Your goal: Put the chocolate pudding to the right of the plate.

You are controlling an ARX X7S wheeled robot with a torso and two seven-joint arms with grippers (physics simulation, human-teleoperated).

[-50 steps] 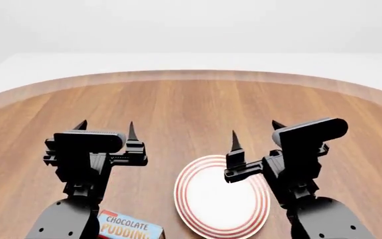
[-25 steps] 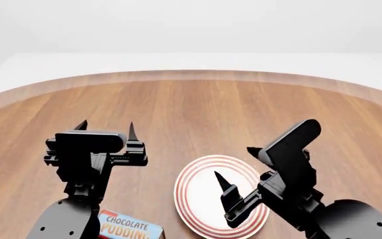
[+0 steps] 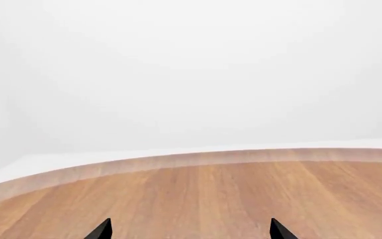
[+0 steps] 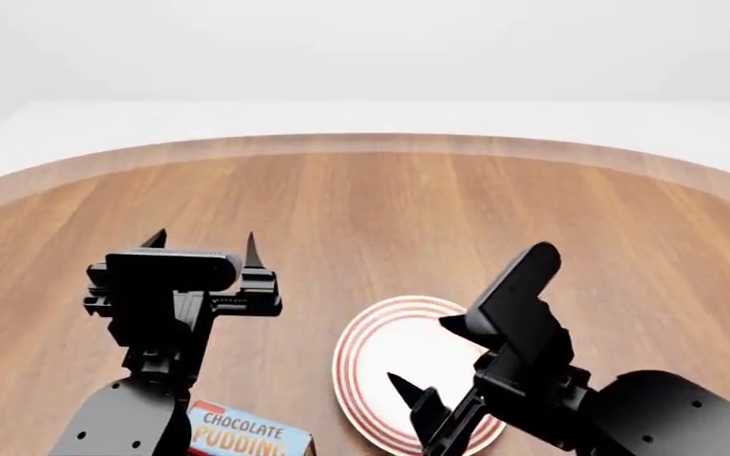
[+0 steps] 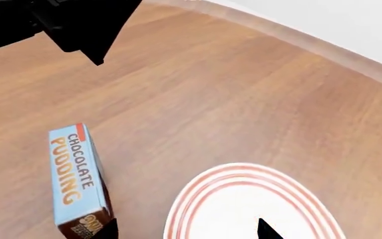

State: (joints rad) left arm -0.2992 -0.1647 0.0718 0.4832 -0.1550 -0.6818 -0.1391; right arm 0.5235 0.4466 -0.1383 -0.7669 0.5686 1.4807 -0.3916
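The right gripper [image 4: 432, 366], jaws wide and empty, hangs over the plate [image 4: 384, 353]; next it must reach the pudding [image 5: 77, 180] left of the plate.

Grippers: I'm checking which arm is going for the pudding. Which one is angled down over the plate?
The right gripper, tilted over the plate toward the chocolate pudding. The left gripper points level, away across the table.

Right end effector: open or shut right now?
Open: the right end effector shows two separated fingertips, nothing held between them, above the plate.
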